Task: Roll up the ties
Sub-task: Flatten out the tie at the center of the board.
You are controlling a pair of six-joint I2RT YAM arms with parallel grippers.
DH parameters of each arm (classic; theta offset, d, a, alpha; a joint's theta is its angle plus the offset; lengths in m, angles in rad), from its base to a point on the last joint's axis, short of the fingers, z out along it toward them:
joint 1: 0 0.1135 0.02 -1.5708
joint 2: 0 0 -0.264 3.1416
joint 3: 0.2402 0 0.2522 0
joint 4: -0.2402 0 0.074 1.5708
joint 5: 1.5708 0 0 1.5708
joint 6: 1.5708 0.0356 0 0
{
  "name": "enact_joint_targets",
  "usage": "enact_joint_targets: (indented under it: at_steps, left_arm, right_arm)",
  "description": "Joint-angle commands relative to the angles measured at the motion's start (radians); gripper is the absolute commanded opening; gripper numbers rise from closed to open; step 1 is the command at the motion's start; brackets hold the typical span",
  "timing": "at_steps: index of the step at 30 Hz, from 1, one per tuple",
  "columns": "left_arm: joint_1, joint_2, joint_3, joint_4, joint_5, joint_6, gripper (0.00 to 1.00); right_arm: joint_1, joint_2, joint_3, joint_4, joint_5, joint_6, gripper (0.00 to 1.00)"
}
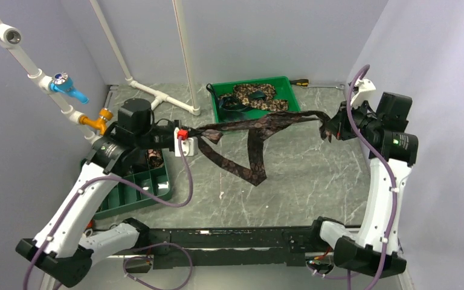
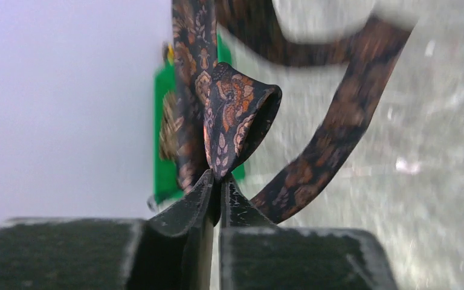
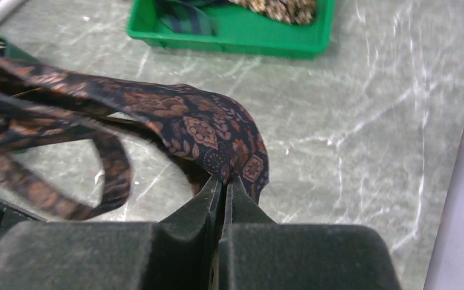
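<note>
Spanning the gap between the arms, the dark paisley tie (image 1: 278, 121) hangs over the worktop (image 1: 314, 175), with its slack drooping low. The left gripper (image 2: 220, 181) and the right gripper (image 3: 225, 181) each clamp a fold of it, probably to pull it straight before rolling.

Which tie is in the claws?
The dark brown patterned tie, strung between left claw and right claw; the tan mottled tie lies in the green tray.
</note>
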Motion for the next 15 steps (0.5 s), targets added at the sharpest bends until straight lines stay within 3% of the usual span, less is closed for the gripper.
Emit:
enact_joint_targets:
  at_steps: [1,2,3,4,5,7,9,12,15]
  left_arm:
    - [0.186,0.083,-0.189,-0.194,0.01,0.315,0.21]
    - [0.211,0.091,-0.217,-0.211,-0.011,0.376,0.53]
    - [0.223,0.093,-0.247,-0.203,-0.041,0.39,0.94]
    - [0.229,0.093,-0.275,-0.174,-0.074,0.36,0.99]
    - [0.233,0.095,-0.29,-0.167,-0.09,0.338,0.99]
    - [0.236,0.107,-0.293,-0.176,-0.059,0.278,0.99]
    - [0.234,0.133,-0.28,-0.181,-0.002,0.187,0.99]
    - [0.215,0.179,-0.283,-0.127,0.008,0.011,0.99]
    - [0.199,0.243,-0.285,-0.09,-0.002,-0.101,0.99]
  right_arm:
    - [-0.02,0.13,-0.107,0.01,0.247,0.062,0.0]
    - [-0.024,0.16,-0.132,0.008,0.268,0.041,0.0]
    - [-0.025,0.204,-0.147,-0.017,0.271,0.005,0.0]
    - [-0.025,0.241,-0.157,-0.05,0.272,-0.023,0.0]
    - [-0.027,0.27,-0.184,-0.057,0.284,-0.04,0.07]
    - [-0.04,0.324,-0.241,-0.07,0.314,-0.064,0.43]
    - [-0.066,0.349,-0.288,-0.065,0.324,-0.093,0.68]
    - [-0.074,0.342,-0.305,-0.026,0.297,-0.137,0.84]
    - [-0.051,0.367,-0.271,-0.035,0.268,-0.193,0.83]
